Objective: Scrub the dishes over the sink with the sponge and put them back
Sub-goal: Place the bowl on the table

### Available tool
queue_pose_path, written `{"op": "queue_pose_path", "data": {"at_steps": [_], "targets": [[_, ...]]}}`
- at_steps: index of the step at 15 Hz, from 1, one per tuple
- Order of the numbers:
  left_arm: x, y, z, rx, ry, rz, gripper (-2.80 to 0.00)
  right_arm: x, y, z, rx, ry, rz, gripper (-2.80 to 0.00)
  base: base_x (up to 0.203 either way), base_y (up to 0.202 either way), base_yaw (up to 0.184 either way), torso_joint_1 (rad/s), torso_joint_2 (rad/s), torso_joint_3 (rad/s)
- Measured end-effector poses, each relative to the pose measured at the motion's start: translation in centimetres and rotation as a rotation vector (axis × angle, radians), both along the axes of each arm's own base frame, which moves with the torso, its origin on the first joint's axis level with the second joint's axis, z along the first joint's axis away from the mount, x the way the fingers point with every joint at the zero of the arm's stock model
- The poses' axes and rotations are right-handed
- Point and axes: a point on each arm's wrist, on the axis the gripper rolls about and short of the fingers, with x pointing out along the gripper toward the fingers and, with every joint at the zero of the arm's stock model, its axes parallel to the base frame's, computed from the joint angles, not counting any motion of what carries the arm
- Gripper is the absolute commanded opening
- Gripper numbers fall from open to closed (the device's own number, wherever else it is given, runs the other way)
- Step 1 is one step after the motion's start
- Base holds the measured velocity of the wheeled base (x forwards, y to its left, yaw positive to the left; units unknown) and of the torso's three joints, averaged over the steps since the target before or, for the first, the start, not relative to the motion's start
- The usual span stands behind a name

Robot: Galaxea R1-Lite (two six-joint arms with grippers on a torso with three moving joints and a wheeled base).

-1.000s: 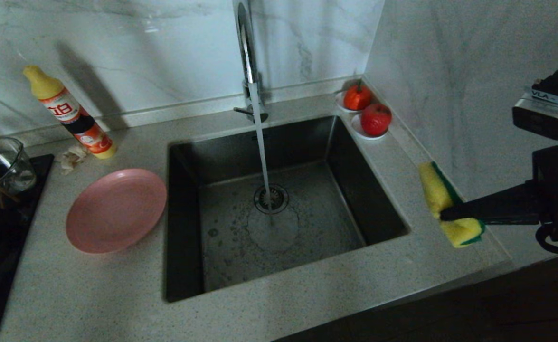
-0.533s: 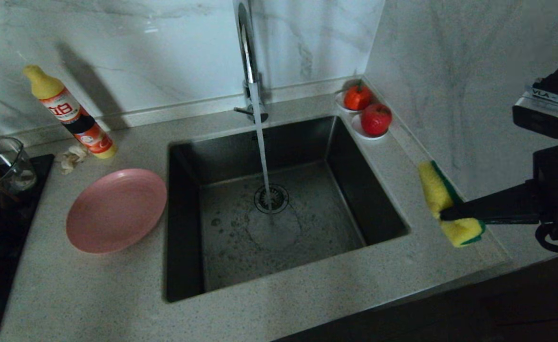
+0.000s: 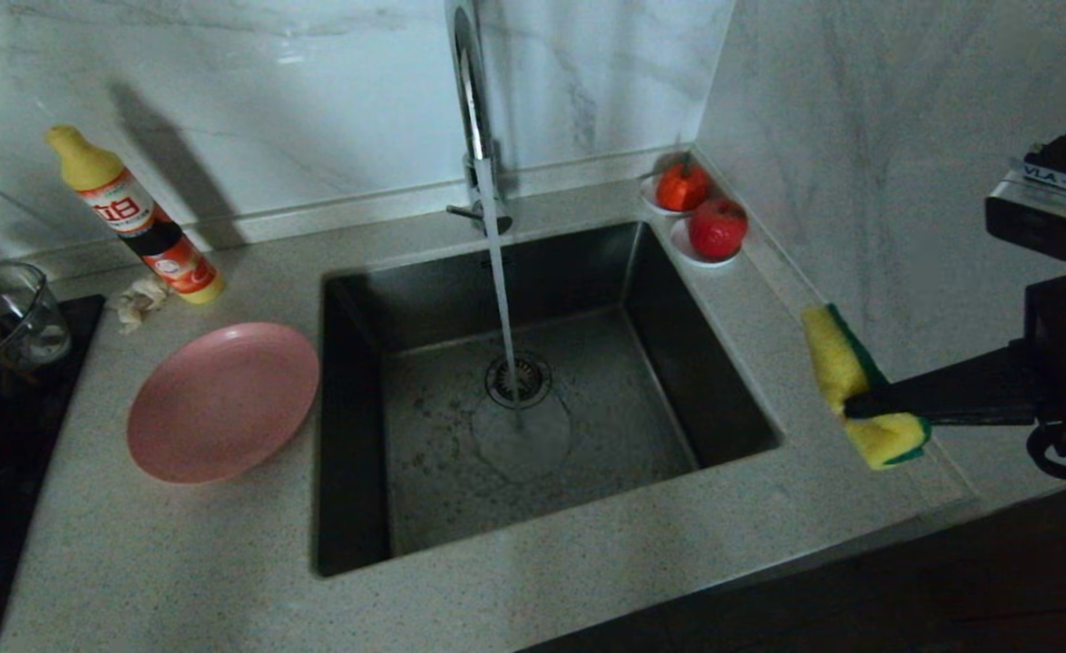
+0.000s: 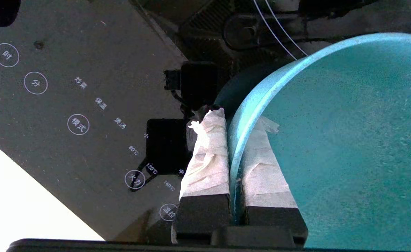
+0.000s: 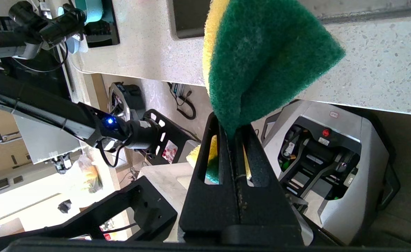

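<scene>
1. left gripper [image 4: 231, 140] jaws clamped on teal bowl [image 4: 331, 140] rim, far left of sink [image 3: 533, 390].
2. right gripper [image 3: 859, 408] jaws pinching sponge [image 3: 859, 390], right of sink.
3. pink plate [image 3: 222, 402] flat on counter [image 3: 179, 562], left of sink.

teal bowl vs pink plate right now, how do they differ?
The teal bowl is clamped at its rim by the left tool over the dark cooktop; the pink plate lies flat on the counter left of the sink, ungripped. The bowl has a curved wall; the plate is shallow. Teal versus pink. Neither is over the sink, and the sponge, held in the right tool, touches neither.
</scene>
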Motion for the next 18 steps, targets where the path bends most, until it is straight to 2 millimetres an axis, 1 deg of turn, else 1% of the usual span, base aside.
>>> {"op": "queue_pose_path", "data": {"at_steps": [6,8,12,14,18], "targets": [[-0.1,-0.2,0.1,-0.017,-0.005,-0.009,-2.80,-0.1,0.0,-0.1,-0.001,0.002,-0.001,-2.80,0.000,0.000,0.000,0.000,0.00,0.000],[-0.2,-0.5,0.6,-0.023,-0.026,-0.022,-2.80,-0.1,0.0,-0.2,-0.003,0.004,0.000,-2.80,0.000,0.000,0.000,0.000,0.00,0.000],[-0.5,-1.1,2.3,-0.021,-0.040,-0.021,-2.80,-0.1,0.0,-0.2,-0.004,0.005,0.001,-2.80,0.000,0.000,0.000,0.000,0.00,0.000],[-0.6,-1.1,2.7,-0.030,-0.033,-0.020,-2.80,-0.1,0.0,-0.3,-0.006,0.009,0.001,-2.80,0.000,0.000,0.000,0.000,0.00,0.000],[-0.6,-1.1,2.8,-0.018,-0.029,-0.028,-2.80,-0.1,0.0,-0.3,-0.005,0.009,0.000,-2.80,0.000,0.000,0.000,0.000,0.00,0.000]]}}
